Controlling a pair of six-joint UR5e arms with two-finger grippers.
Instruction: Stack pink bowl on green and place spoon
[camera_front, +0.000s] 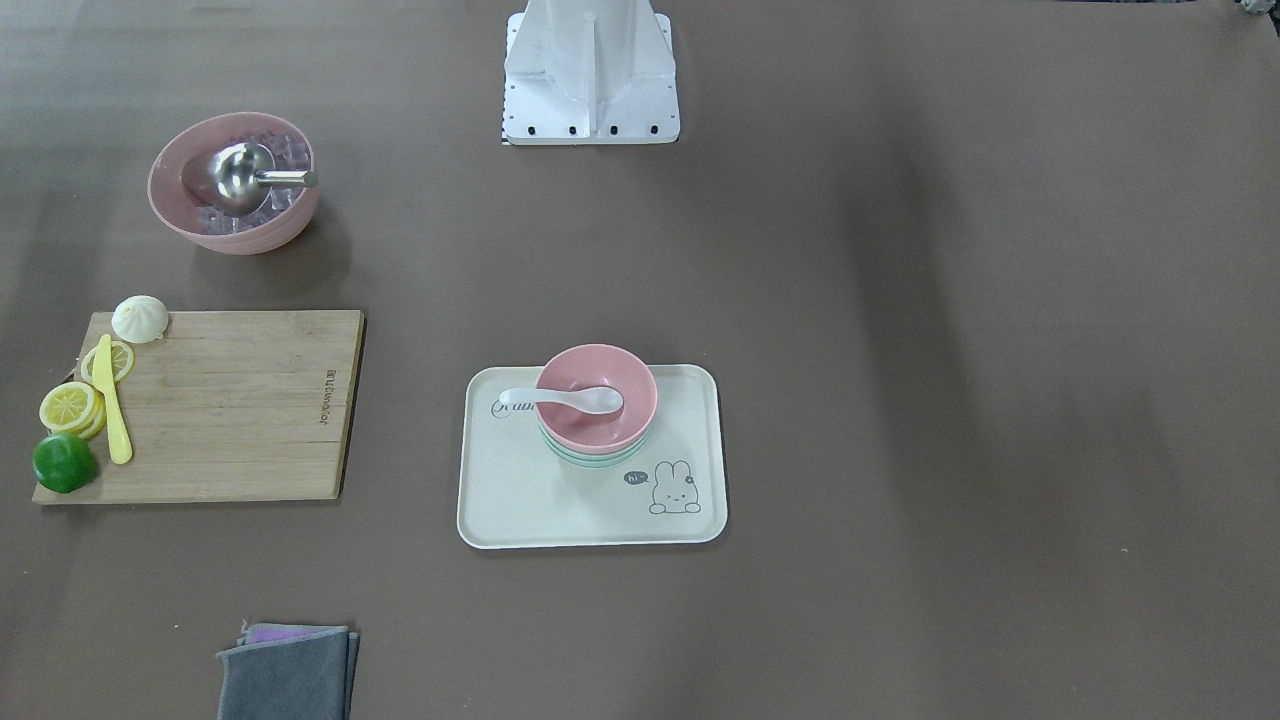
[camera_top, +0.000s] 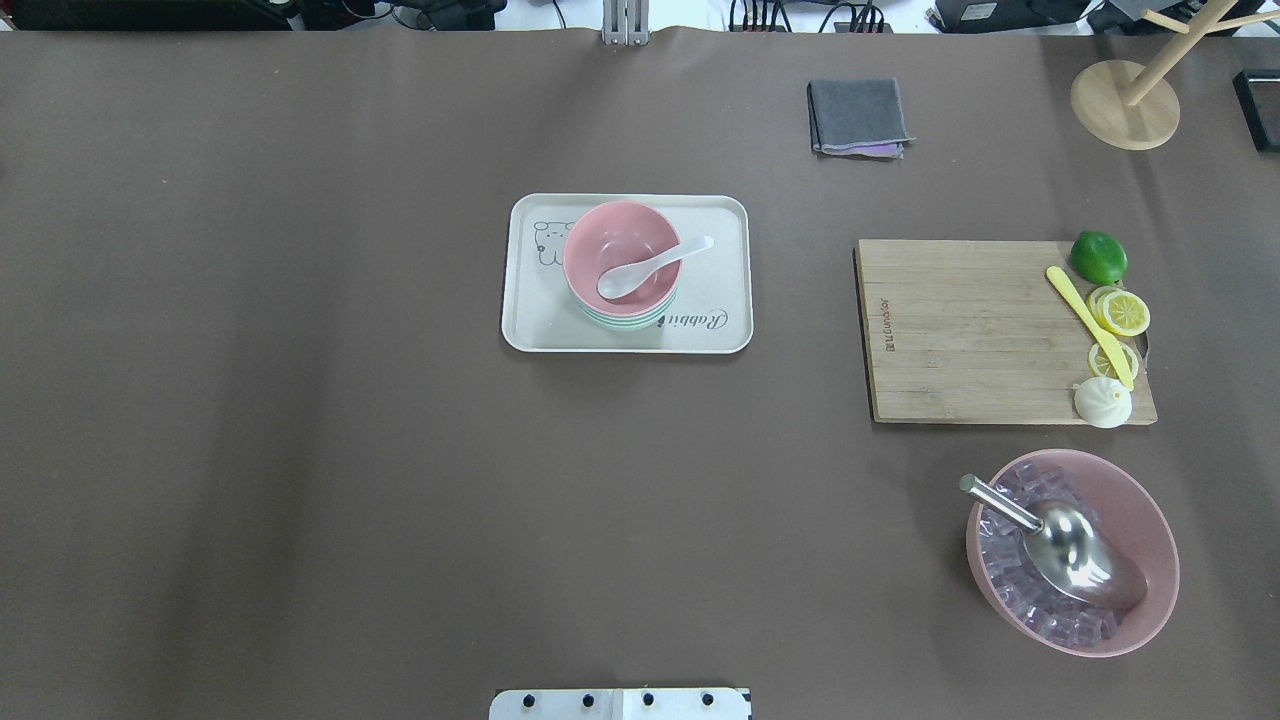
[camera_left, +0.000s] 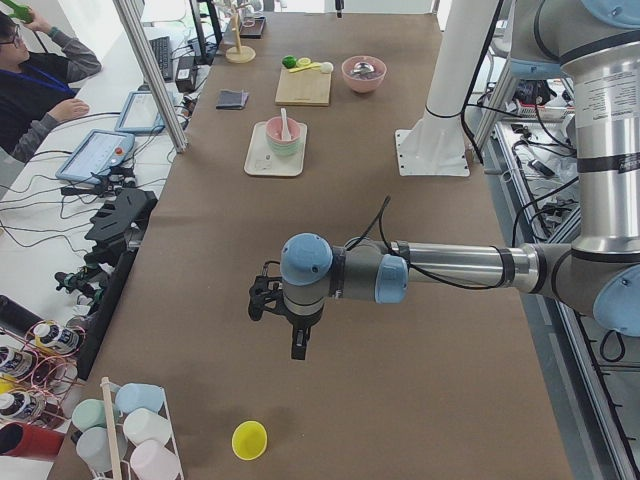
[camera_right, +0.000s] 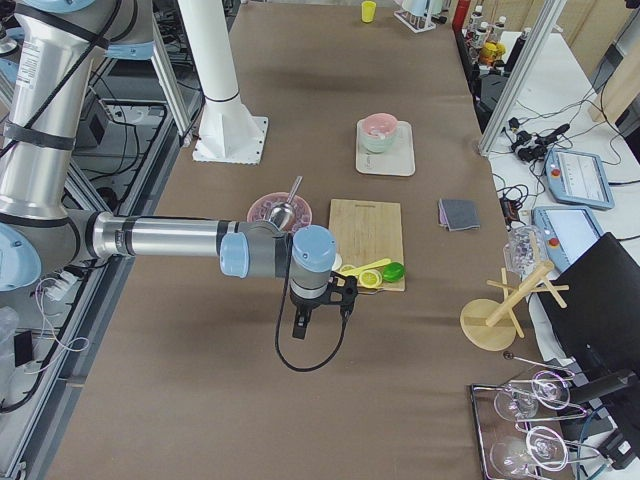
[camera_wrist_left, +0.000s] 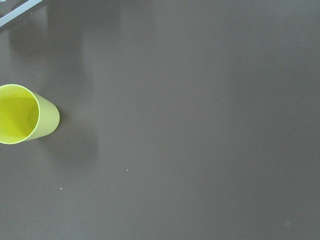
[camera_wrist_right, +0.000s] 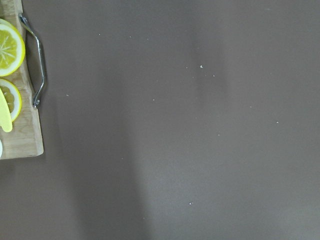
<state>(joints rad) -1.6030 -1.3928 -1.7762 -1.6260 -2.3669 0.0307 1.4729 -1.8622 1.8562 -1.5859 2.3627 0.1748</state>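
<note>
By my judgement the task was at its end, with no step left open. The pink bowl sat inside the green bowl, of which only the rim showed below it. Both stood on the cream tray in the middle of the tabletop. The white spoon lay in the pink bowl, its scoop on the bottom and its handle resting over the rim and pointing out above the tray. My left hand hung over bare tabletop well apart from the tray, near a yellow cup. My right hand hung toward the other end, just beside the edge of the wooden cutting board that carried the lemon slices. Both hands showed only in the side views, so I could not tell whether they were released or clenched. No thing of the task was near either of them. For the next move I judged that nothing more was needed than to keep both arms away from the tray, because a touch on the long handle could tip the spoon out of the bowl.
</note>
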